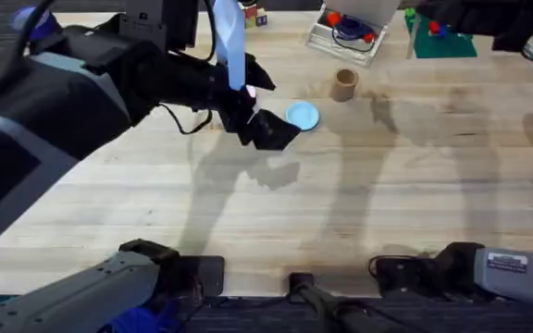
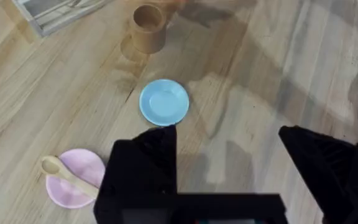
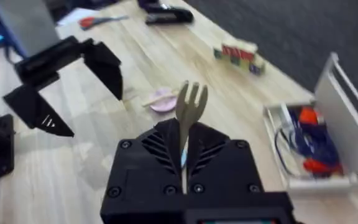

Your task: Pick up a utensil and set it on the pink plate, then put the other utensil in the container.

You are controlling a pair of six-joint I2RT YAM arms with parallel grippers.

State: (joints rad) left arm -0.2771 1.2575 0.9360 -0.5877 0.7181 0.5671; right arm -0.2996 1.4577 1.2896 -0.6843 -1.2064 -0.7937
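One slim wooden spoon (image 2: 67, 175) crosses round pink plate (image 2: 73, 177).

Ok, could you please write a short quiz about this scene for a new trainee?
1. True or false: the spoon lies on the pink plate.
2. What does the right gripper hold? A) the fork B) a blue plate C) nothing
3. Fill in: the left gripper has its fingers ____ (open or shut).
Key: 1 true; 2 A; 3 open.
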